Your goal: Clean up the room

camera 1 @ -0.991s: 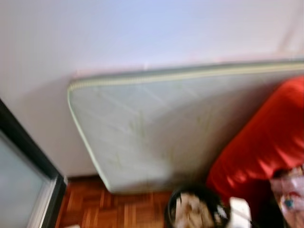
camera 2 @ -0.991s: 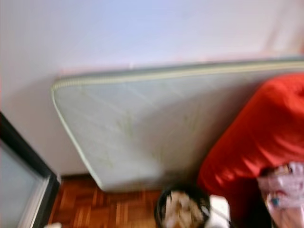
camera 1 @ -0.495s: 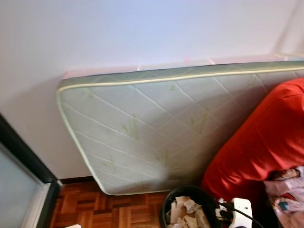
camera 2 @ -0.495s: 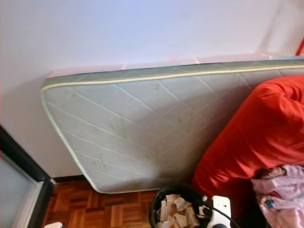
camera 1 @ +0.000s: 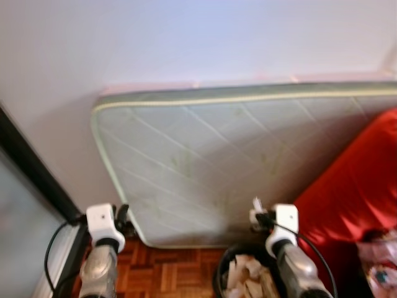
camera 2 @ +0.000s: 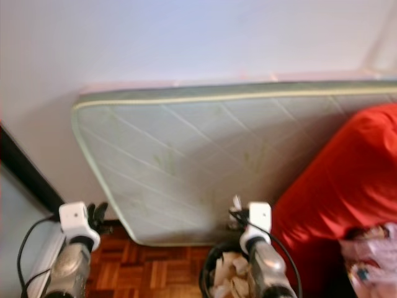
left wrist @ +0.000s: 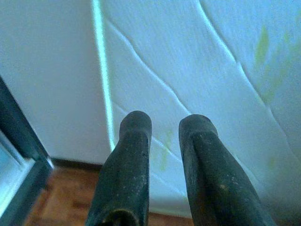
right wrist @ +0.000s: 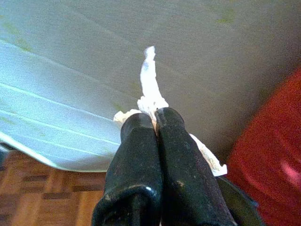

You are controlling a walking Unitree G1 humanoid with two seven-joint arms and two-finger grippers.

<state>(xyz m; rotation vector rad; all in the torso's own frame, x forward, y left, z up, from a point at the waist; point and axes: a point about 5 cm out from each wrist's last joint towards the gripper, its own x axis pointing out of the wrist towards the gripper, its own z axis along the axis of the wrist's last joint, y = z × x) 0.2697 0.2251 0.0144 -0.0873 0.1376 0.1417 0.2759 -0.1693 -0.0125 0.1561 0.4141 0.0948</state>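
Right gripper (right wrist: 155, 123) clenched on a scrap of tissue (right wrist: 149, 84), raised just above the bin (camera 1: 248, 273) (already holding crumpled paper). Best lowered over the bin's middle before letting go. Left gripper (left wrist: 164, 127) parted, holding nothing. Beyond, a mattress (camera 1: 205, 161) leaning on the wall.

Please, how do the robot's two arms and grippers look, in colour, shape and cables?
Both arms are silver tubes with a white block at the wrist and a black cable looping from it. The left gripper and the right gripper each have two long black fingers with rounded tips, scuffed and speckled.
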